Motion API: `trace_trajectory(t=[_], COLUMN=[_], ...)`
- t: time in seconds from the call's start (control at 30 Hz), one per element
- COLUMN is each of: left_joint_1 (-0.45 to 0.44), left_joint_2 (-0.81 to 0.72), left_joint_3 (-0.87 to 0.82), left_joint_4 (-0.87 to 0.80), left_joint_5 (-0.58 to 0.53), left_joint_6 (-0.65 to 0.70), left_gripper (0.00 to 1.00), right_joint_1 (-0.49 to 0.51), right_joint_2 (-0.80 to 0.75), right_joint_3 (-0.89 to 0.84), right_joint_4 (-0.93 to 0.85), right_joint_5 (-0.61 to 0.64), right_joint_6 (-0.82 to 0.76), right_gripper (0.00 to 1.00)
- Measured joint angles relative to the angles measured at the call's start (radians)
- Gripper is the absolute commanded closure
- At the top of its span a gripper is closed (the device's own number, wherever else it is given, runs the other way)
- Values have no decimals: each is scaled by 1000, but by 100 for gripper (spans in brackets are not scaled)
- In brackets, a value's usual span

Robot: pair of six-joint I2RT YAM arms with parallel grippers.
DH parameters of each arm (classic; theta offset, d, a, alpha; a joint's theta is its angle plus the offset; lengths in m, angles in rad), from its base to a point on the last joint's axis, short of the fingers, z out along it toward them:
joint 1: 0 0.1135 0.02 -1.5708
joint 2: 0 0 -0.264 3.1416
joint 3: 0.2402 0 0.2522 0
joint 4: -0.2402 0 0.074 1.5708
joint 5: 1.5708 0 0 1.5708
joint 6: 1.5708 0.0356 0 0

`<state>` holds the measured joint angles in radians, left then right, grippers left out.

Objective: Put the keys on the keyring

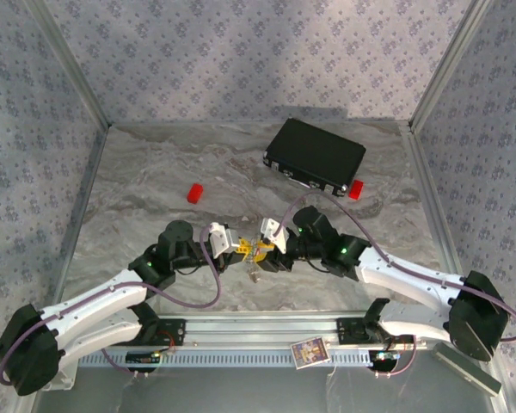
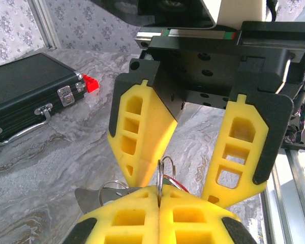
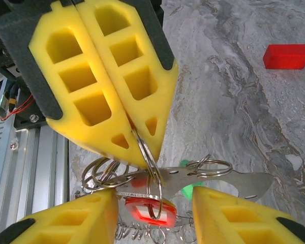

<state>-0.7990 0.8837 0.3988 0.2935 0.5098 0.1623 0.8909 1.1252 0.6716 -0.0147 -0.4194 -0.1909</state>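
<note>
Well, the left gripper was clenched on a steel ring. The two keys, one red-and-white and one green, were bunched just under its tips, between the parted fingers of the right gripper, which gripped nothing. We saw all this well apart from the case, on its near side, with bare table around. Of two red blocks, one sat at the case's right corner, the other well to its left.
</note>
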Motion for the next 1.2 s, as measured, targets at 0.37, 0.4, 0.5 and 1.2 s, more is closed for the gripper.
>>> trace_trajectory(t=[0.37,0.4,0.5,1.2], left_joint_1=[0,0,0,0], left_joint_2=[-7,-7,-7,-7], left_joint_3=[-12,-12,-12,-14], left_joint_4=[-1,-1,-1,1], left_joint_5=[-6,-6,-10,-19], left_joint_6=[0,0,0,0], left_gripper=[100,100,100,100], right_joint_1=[-3,-3,-6,-20], right_joint_2=[2,2,5,91], right_joint_3=[0,0,0,21], right_joint_4=[-12,-12,-13,-17], right_joint_5=[-22,-24,-36,-90], right_joint_6=[-19,-19,-19,-26], right_gripper=[83,84,87,69])
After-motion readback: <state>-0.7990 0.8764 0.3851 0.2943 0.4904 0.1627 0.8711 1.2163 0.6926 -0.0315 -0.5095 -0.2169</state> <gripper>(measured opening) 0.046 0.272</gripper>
